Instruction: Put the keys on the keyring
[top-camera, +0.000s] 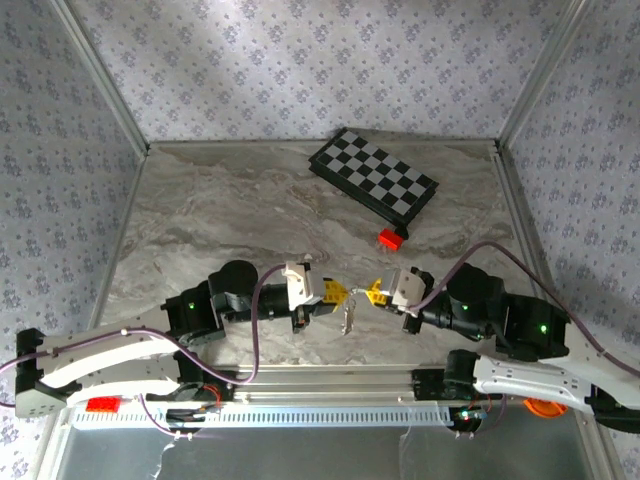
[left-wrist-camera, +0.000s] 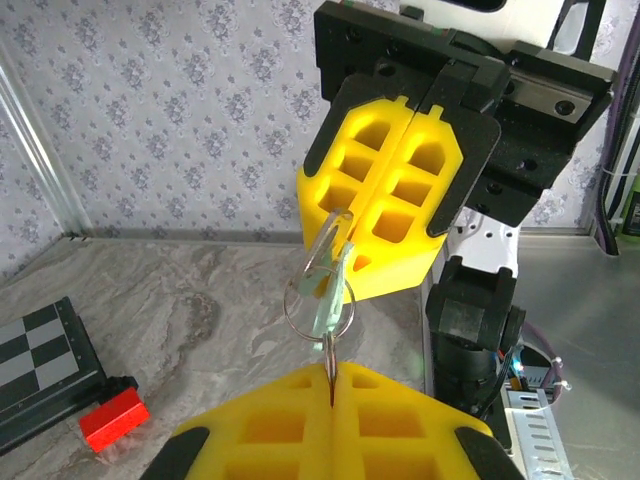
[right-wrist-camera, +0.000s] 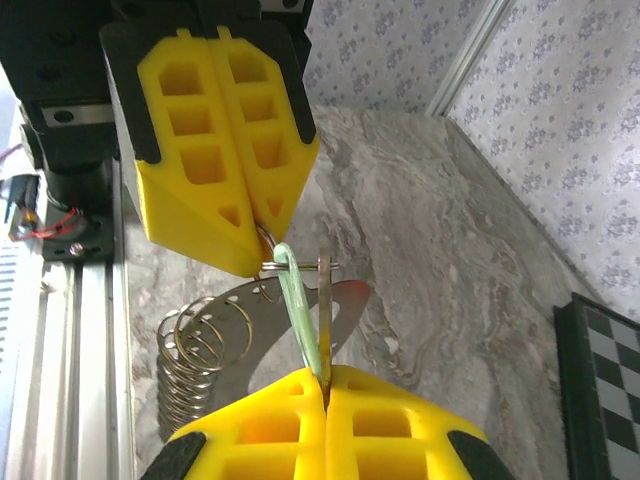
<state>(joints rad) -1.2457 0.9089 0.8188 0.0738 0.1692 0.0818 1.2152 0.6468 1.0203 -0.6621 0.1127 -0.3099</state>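
Observation:
Over the table's near middle my left gripper (top-camera: 335, 292) and right gripper (top-camera: 378, 293) meet tip to tip. In the left wrist view, the left gripper (left-wrist-camera: 331, 385) is shut on the rim of the thin metal keyring (left-wrist-camera: 287, 305). A pale mint-green key (left-wrist-camera: 328, 300) crosses the ring, running up to the right gripper's yellow fingers (left-wrist-camera: 400, 190). In the right wrist view, the right gripper (right-wrist-camera: 325, 385) is shut on the mint-green key (right-wrist-camera: 300, 310) and a silver key (right-wrist-camera: 325, 310). Both keys reach the keyring (right-wrist-camera: 300, 266) held under the left gripper's fingers (right-wrist-camera: 215, 150).
A curved holed metal plate with a coil of wire rings (right-wrist-camera: 200, 350) hangs below the grippers, also visible from above (top-camera: 348, 318). A folded chessboard (top-camera: 373, 183) and a small red block (top-camera: 390, 238) sit farther back. An aluminium rail (top-camera: 330, 385) runs along the near edge.

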